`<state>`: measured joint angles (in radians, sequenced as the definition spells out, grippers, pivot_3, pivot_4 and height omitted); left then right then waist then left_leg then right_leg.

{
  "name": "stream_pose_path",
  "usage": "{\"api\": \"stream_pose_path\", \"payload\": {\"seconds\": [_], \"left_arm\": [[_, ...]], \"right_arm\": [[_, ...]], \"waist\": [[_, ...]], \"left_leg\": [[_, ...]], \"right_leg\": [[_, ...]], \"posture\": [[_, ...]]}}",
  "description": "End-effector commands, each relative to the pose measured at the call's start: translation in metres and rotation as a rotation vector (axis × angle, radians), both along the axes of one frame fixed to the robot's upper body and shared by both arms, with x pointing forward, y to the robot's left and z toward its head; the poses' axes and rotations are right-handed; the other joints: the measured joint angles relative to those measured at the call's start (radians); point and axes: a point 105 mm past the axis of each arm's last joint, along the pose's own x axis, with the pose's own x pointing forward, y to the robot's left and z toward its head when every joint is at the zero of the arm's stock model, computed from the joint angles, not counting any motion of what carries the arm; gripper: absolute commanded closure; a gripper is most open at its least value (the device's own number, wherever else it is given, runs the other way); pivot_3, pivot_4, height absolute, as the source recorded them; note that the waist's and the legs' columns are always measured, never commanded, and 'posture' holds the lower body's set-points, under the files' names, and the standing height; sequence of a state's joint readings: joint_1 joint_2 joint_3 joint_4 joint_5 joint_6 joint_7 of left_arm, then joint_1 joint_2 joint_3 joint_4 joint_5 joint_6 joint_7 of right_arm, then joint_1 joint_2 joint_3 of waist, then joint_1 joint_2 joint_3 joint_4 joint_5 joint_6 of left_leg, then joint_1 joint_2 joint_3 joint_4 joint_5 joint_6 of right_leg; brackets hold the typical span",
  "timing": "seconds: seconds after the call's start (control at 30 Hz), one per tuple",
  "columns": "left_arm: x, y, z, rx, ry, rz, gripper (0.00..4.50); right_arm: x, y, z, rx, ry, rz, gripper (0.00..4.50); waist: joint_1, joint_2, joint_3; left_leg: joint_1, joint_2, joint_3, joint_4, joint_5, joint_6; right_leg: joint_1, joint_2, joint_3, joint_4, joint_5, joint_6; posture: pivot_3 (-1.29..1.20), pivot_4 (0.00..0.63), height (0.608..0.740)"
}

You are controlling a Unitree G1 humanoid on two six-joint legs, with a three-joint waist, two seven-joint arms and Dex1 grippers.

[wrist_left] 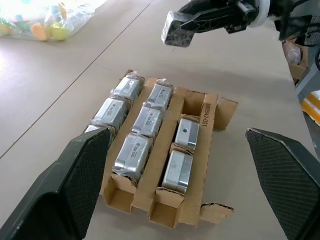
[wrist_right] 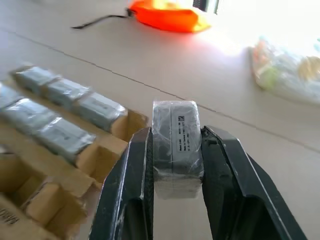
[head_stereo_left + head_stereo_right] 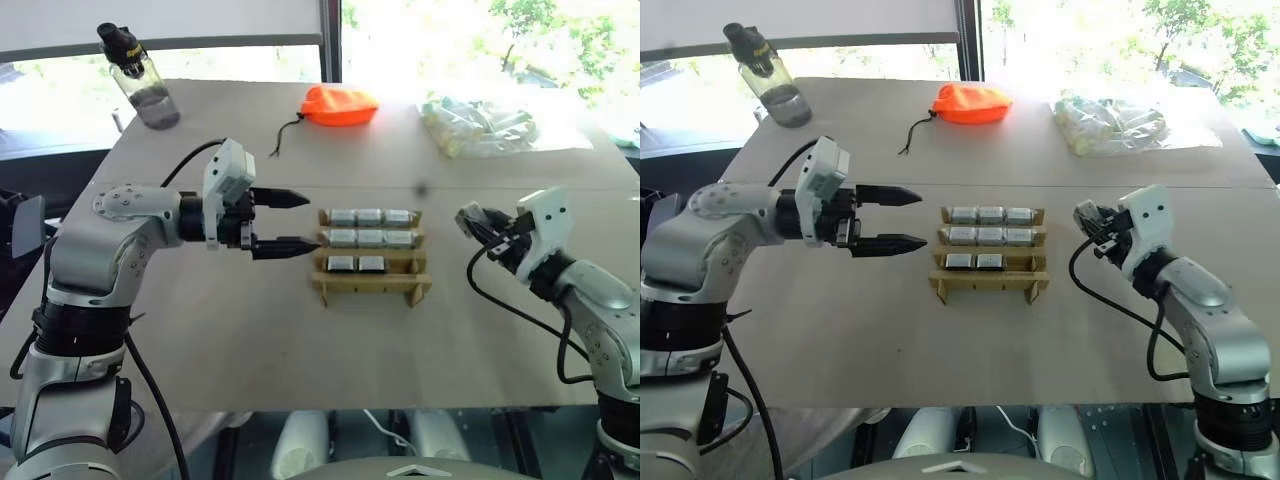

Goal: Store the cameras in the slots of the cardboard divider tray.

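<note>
A wrapped camera (image 2: pixel 176 145) is being pinched by the right gripper (image 2: pixel 175 165) beside the cardboard divider tray (image 3: pixel 370 287), seemingly eight slots filled; the left gripper (image 3: pixel 285 222) is being held spread nearby.

Table surface and items resting on it

A light brown table (image 3: pixel 250 340) is carrying the cardboard divider tray (image 3: pixel 371 287) near its centre. An orange drawstring pouch (image 3: pixel 339 105) and a clear bag of pale items (image 3: pixel 478 125) are lying toward the far edge, and a clear bottle with a black cap (image 3: pixel 140 78) is standing at the far left corner.
</note>
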<state>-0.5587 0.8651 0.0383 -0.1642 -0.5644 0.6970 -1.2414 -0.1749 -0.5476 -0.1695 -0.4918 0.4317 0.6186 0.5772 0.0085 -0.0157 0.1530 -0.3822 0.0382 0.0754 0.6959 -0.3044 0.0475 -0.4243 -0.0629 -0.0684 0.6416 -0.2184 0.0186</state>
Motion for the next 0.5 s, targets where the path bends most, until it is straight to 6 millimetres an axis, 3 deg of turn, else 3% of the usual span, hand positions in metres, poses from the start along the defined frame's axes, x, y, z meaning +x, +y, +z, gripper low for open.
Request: {"api": "stream_pose_path", "payload": {"seconds": [0.03, 0.13, 0.27, 0.37, 0.5], "left_arm": [[-0.01, 0.002, 0.013, 0.004, -0.06, -0.008, 0.0], [-0.014, 0.001, 0.014, -0.003, -0.07, 0.001, 0.0], [-0.026, 0.0, 0.011, -0.003, -0.056, -0.004, 0.0], [-0.028, 0.003, 0.009, 0.011, -0.059, 0.024, 0.0], [-0.035, 0.005, 0.009, 0.017, -0.05, 0.023, 0.0]], "right_arm": [[-0.026, 0.028, 0.013, -0.064, -0.054, 0.357, 3.72], [-0.041, 0.036, 0.005, -0.14, 0.001, 0.576, 3.72], [-0.04, 0.036, -0.008, -0.297, 0.046, 0.768, 3.72], [-0.031, 0.027, -0.02, -0.472, 0.07, 0.865, 3.72], [-0.012, 0.034, -0.014, -0.491, 0.054, 0.921, 3.72]], "waist": [[-0.001, 0.0, 0.0], [0.002, -0.001, 0.001], [0.001, -0.002, 0.002], [0.003, -0.003, 0.002], [0.002, -0.003, 0.003]], "left_leg": [[0.0, 0.0, 0.0, 0.0, 0.0, 0.0], [0.0, 0.001, -0.001, -0.001, 0.0, 0.0], [0.001, 0.001, 0.0, 0.0, -0.001, 0.002], [0.001, 0.001, 0.001, 0.0, -0.001, 0.002], [0.001, 0.001, 0.0, 0.0, 0.0, 0.0]], "right_leg": [[0.0, 0.0, 0.0, 0.0, 0.0, 0.0], [0.0, 0.0, 0.0, 0.0, 0.0, 0.0], [0.0, 0.0, 0.0, 0.0, 0.0, 0.0], [0.0, -0.001, 0.0, 0.0, 0.0, 0.0], [0.0, 0.0, 0.0, 0.0, 0.0, 0.0]], "posture": [[0.0, 0.15, 0.74], [0.0, 0.15, 0.74], [0.0, 0.15, 0.74], [0.0, 0.15, 0.74], [0.0, 0.15, 0.74]]}}
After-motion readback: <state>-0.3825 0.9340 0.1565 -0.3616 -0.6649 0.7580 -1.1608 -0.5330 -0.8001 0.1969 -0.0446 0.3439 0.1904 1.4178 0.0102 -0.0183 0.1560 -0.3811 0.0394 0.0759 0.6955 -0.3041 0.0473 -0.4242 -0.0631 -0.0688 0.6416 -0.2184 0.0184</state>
